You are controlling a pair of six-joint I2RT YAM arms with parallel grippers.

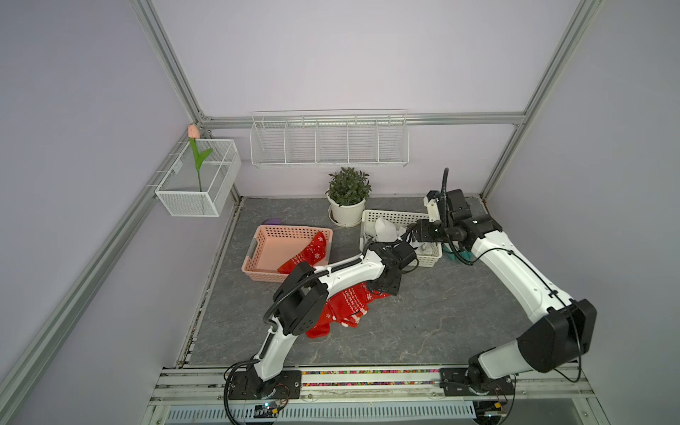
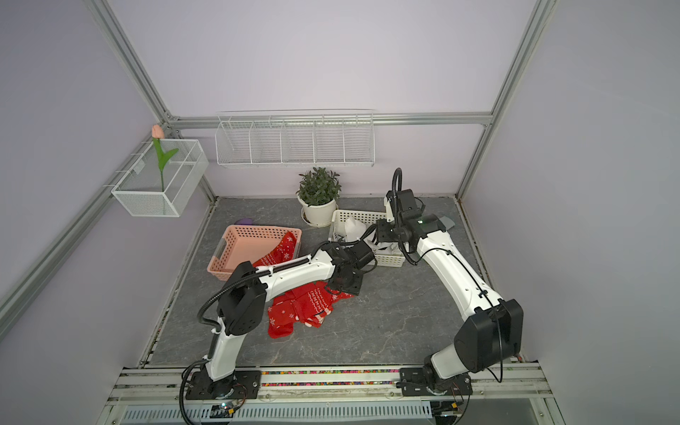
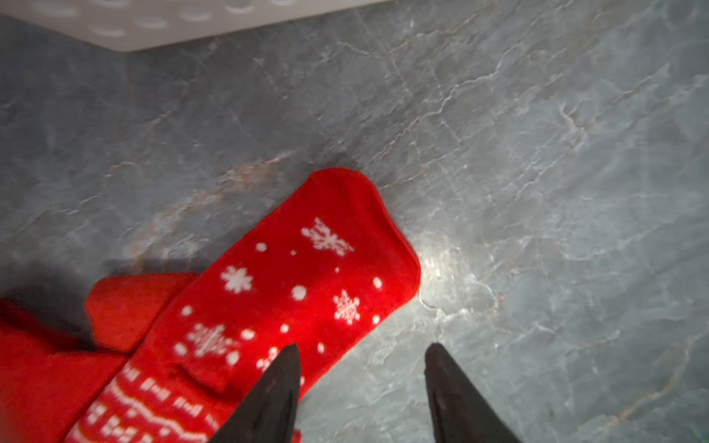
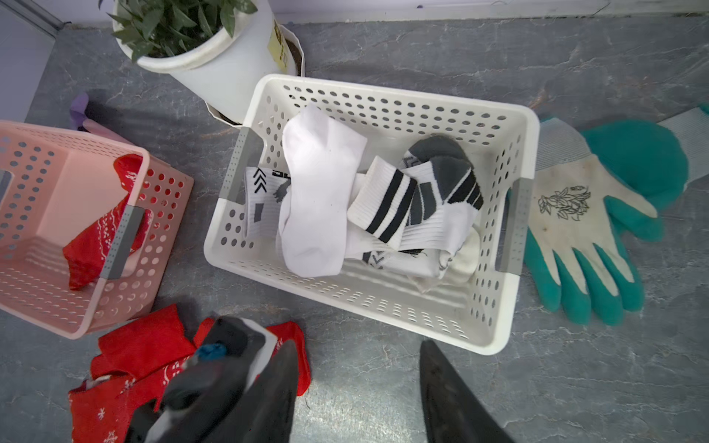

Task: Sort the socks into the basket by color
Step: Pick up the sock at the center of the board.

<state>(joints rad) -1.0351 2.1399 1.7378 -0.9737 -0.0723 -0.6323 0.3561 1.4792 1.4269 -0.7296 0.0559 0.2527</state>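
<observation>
Red snowflake sock (image 3: 307,276): looks soft, light, limp; near pink basket (image 1: 294,232); best pinched at a fold by its rounded end.
Left claw (image 3: 363,347): apart, empty, over it.
Right claw (image 4: 357,343): apart, empty.

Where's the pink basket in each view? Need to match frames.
In a top view: pink basket left of centre.
In a top view: same place.
Left wrist: not in it.
Right wrist: beside the white basket, partly cut off.
Shared landmark: the loose heap of red socks, in all four views.
</observation>
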